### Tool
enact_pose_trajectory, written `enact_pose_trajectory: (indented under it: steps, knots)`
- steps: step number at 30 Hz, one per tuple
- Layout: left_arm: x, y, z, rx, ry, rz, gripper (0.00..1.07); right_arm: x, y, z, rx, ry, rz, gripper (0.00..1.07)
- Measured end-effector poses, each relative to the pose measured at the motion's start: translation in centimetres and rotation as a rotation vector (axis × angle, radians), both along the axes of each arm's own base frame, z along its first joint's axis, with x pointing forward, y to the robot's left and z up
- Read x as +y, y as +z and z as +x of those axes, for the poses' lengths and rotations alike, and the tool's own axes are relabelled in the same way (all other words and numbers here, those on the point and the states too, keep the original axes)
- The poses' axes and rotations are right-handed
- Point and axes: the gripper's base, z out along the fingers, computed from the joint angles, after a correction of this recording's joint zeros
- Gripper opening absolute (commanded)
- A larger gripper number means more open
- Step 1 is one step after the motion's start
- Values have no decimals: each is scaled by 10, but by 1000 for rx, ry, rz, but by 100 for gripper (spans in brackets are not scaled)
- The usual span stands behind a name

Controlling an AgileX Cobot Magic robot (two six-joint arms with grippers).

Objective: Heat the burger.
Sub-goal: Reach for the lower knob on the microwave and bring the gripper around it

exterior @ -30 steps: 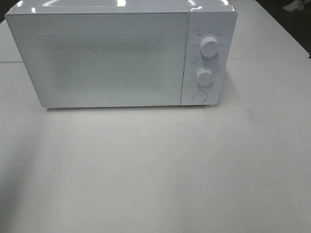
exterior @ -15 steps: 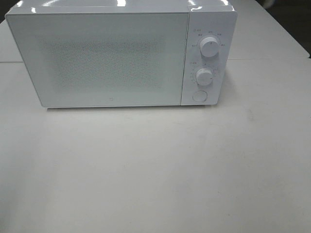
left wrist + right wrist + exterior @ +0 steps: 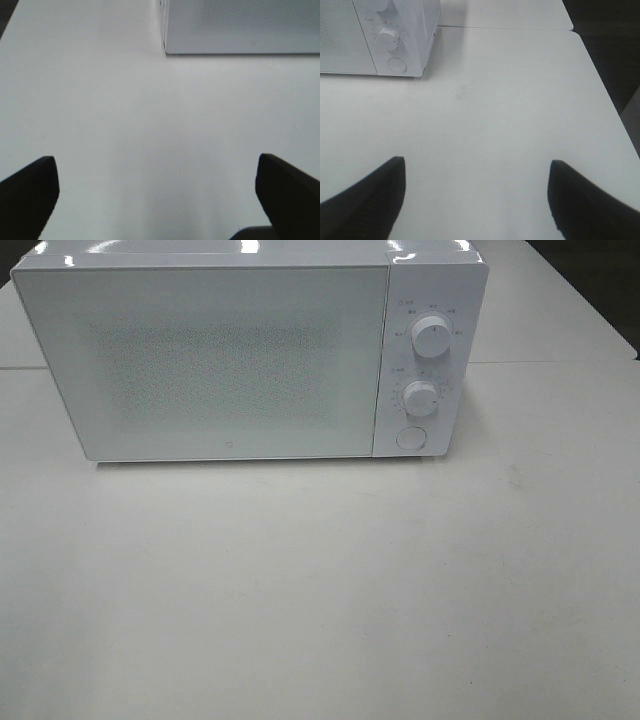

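two grippers are seen, one in each wrist view. the left gripper [image 3: 156, 165] is spread wide, its jaws far apart at the edges of the view; nothing is held and only bare table top lies between them. the right gripper [image 3: 477, 162] is likewise parted and released, with nothing grasped or touched between its jaws. neither gripper is seen in the high view.

beyond the grippers, two white tables pushed end to end are seen, and on them one white microwave [image 3: 230, 360], standing at the far side with its front turned toward the arms. its door [image 3: 200, 355] is shut and its speckled window cannot be seen through. on the panel at the right of the door, two round knobs are counted, an upper knob [image 3: 431, 337] and a lower knob [image 3: 421, 398], and one round button [image 3: 410, 438] below them.

the burger is not seen in any view, so where it lies, which way it points and its long axis cannot be told.
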Motion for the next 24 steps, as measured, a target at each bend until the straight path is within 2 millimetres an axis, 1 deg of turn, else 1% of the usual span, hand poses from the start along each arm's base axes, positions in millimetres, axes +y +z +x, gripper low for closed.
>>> enact_pose_trajectory:
  steps: [1,2,3,5,24]
  knots:
    - [0,0,-8,-51,1,4,101,0,0,0,0,0,0,76]
    - [0,0,-12,-76,2,6,101,0,0,0,0,0,0,76]
    - [0,0,-12,-76,2,6,101,0,0,0,0,0,0,76]
    - [-1,0,-19,-120,1,7,101,0,0,0,0,0,0,76]
    - [-2,0,-20,-121,-6,-5,101,0,0,0,0,0,0,76]
